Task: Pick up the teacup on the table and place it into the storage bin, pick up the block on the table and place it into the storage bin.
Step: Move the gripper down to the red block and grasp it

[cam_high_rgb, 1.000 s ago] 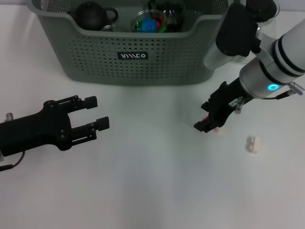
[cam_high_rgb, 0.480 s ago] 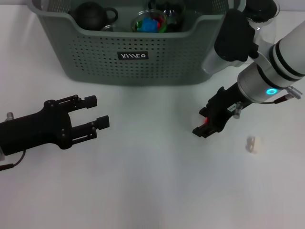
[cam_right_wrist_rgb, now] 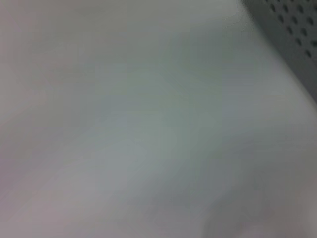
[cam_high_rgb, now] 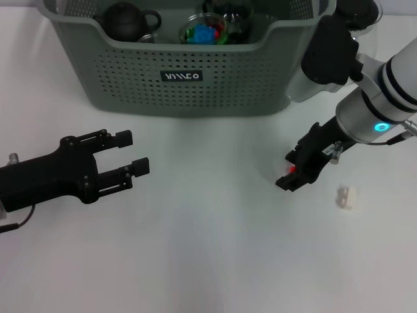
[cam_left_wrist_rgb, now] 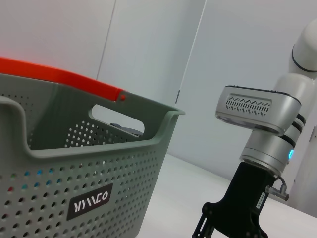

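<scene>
The grey-green storage bin [cam_high_rgb: 189, 78] stands at the back of the white table and also fills the near side of the left wrist view [cam_left_wrist_rgb: 74, 163]. My right gripper [cam_high_rgb: 289, 176] hangs just above the table to the bin's front right, part open and empty, with a small red spot [cam_high_rgb: 291, 169] that shows between its fingers. From the left wrist the right gripper [cam_left_wrist_rgb: 230, 225] is seen from the side. My left gripper [cam_high_rgb: 133, 153] rests open and empty at the left. No teacup stands on the table; a glass cup [cam_high_rgb: 203, 29] with coloured pieces sits inside the bin.
A small white piece [cam_high_rgb: 346, 197] lies on the table to the right of my right gripper. A black teapot [cam_high_rgb: 127, 21] sits in the bin. A clear pitcher with a black lid [cam_high_rgb: 357, 10] stands behind the right arm. The bin's corner [cam_right_wrist_rgb: 292, 29] edges the right wrist view.
My right gripper has sunk slightly toward the table, swung slightly left, then moved right. The left arm has not moved.
</scene>
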Robot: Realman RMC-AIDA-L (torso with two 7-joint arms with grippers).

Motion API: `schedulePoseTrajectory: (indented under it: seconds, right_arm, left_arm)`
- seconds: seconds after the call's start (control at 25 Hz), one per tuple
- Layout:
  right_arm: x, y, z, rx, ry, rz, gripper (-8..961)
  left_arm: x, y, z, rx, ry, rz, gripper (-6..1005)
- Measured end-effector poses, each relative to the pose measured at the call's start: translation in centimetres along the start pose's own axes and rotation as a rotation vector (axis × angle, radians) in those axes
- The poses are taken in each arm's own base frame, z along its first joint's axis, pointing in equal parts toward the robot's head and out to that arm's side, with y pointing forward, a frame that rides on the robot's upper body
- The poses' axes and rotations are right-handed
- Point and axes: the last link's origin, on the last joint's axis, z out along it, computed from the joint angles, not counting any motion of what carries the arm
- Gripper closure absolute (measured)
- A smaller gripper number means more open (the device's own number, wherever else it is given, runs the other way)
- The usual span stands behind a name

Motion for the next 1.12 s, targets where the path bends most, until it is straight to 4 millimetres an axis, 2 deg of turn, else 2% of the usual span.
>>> schedulePoseTrajectory:
  seconds: [0.32,0.56,1.12]
  right_arm:
    - [-0.14,-0.13,-0.05,0.011,0.004,-0.006,336]
    - [-0.22,-0.22,-0.02,0.016,0.007,-0.009,489]
    - [0.27,-0.4,0.26,0.032,0.017,-0.001,505]
  left_arm:
    - [0.02,-0.02,0.01,-0.001,0.0,-0.001,312]
    - [0.03,-0.02,0.04,-0.002,0.001,-0.002,312]
    - [0.15,-0.07,0.16,-0.005,0.001,0.0,311]
